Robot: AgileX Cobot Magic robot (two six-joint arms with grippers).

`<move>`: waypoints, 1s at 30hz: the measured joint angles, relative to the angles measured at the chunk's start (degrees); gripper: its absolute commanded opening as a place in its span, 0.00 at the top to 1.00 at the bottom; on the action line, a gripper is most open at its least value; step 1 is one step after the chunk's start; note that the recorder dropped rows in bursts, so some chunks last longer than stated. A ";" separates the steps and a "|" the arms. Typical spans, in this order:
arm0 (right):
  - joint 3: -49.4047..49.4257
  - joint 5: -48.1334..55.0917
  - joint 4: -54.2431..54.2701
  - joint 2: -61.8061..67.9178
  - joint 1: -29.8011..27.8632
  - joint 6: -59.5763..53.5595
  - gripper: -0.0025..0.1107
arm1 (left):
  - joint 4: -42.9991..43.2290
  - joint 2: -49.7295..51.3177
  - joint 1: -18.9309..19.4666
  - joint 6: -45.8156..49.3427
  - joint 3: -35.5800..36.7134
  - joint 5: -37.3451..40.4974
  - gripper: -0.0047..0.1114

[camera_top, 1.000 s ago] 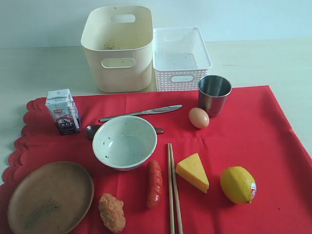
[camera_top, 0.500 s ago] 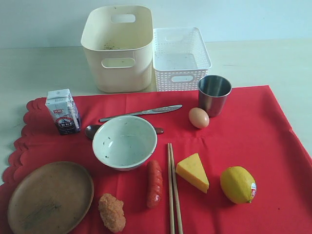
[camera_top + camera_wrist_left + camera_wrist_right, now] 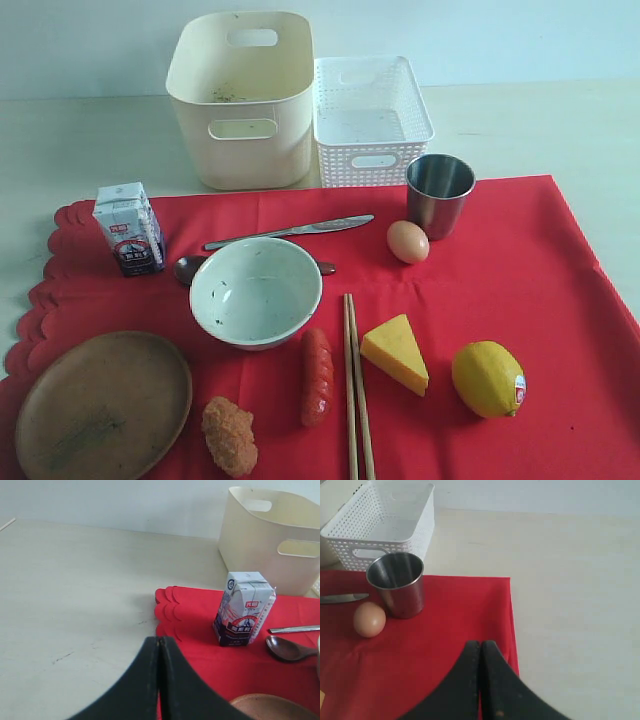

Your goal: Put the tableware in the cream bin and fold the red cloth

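Two end effectors are in view, each with its fingers pressed together on nothing. The right end effector (image 3: 481,647) hangs over the plain-edged side of the red cloth (image 3: 445,625). The steel cup (image 3: 397,584) stands upright ahead of it, mouth up, with an egg (image 3: 369,620) just beside it and the white basket (image 3: 382,520) beyond.

The left end effector (image 3: 159,645) sits near the cloth's scalloped edge. Beyond it come a milk carton (image 3: 244,607), then the spoon (image 3: 287,649) and the rim of the wooden plate (image 3: 272,707).

Neither arm appears in the exterior view. The cup is on the right half there, so the right arm is probably the nearer one for it. The plate, spoon and bowl (image 3: 256,290) lie on the left half, nearer the left arm. The knife (image 3: 290,231) lies crosswise behind the bowl, and the chopsticks (image 3: 355,390) run from near to far.

The cream bin (image 3: 243,100) stands on the desk (image 3: 80,140) beyond the cloth, left of the basket, so the cup would have to travel toward the left arm's side. None of the tableware is in the bin yet.
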 measured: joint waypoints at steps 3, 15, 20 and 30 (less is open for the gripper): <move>-1.91 0.00 0.00 4.95 0.00 0.00 0.98 | 0.00 0.00 0.00 0.00 0.00 0.00 0.96; -4.85 -0.24 0.00 17.51 0.00 0.00 0.98 | 0.00 0.00 0.00 0.00 0.00 0.11 0.96; -4.85 -1.38 0.00 17.51 0.00 0.00 0.98 | 0.00 0.00 0.00 0.00 0.00 0.11 0.96; -4.85 -7.56 0.00 17.51 0.00 0.00 0.98 | 0.00 0.00 0.00 0.10 0.00 0.11 0.96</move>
